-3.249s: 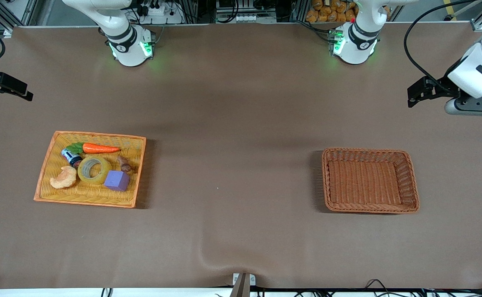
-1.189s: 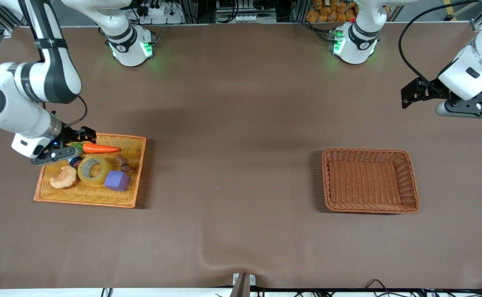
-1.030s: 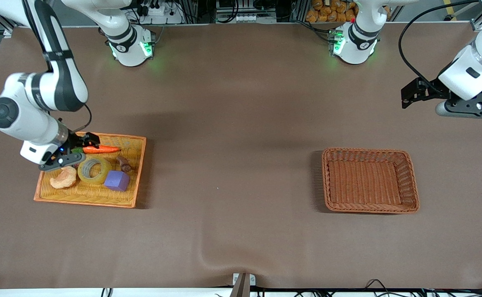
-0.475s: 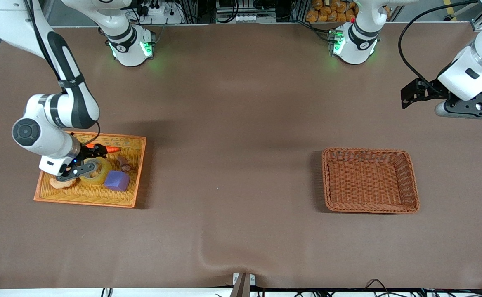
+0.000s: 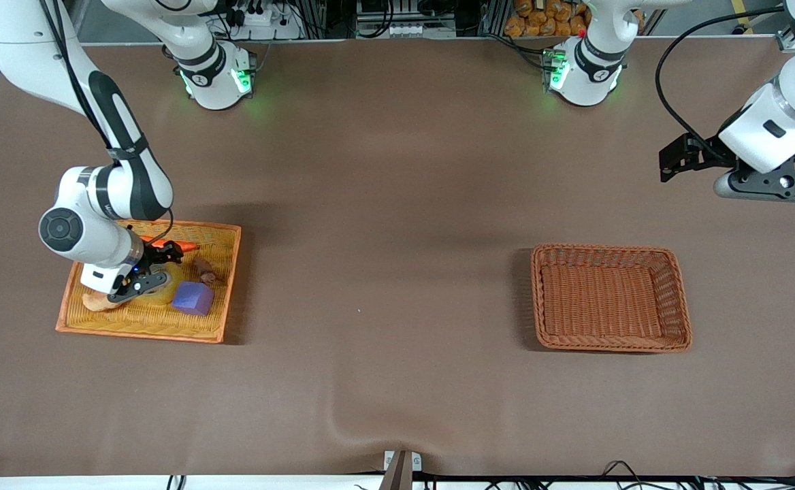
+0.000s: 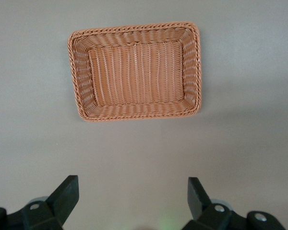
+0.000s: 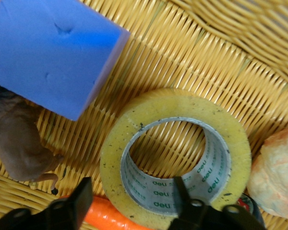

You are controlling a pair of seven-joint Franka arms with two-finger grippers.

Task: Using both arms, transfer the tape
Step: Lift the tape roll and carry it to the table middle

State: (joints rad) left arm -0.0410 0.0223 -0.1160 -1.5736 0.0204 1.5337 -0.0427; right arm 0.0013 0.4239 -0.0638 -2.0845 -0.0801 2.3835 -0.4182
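The tape [image 7: 134,125], a yellowish roll with a grey printed core, lies flat in the yellow woven tray [image 7: 230,57]. My right gripper [image 7: 130,196] is open and low over it, one finger inside the roll's hole and the other outside the wall, next to the carrot [image 7: 110,218]. In the front view the right gripper [image 5: 154,278] hides most of the tape [image 5: 173,280]. My left gripper [image 5: 668,162] is open and empty, held high near the left arm's end of the table; its wrist view shows it [image 6: 133,196] looking down on the brown basket [image 6: 134,72].
In the tray beside the tape lie a purple cube [image 5: 193,298], a pale orange croissant toy [image 5: 96,301], an orange carrot [image 5: 181,246] and a small brown toy [image 5: 203,269]. The empty brown wicker basket [image 5: 612,297] stands toward the left arm's end.
The right arm swung in over the yellow tray and came down until its open fingers straddle the tape's wall. The left gripper shifted only slightly.
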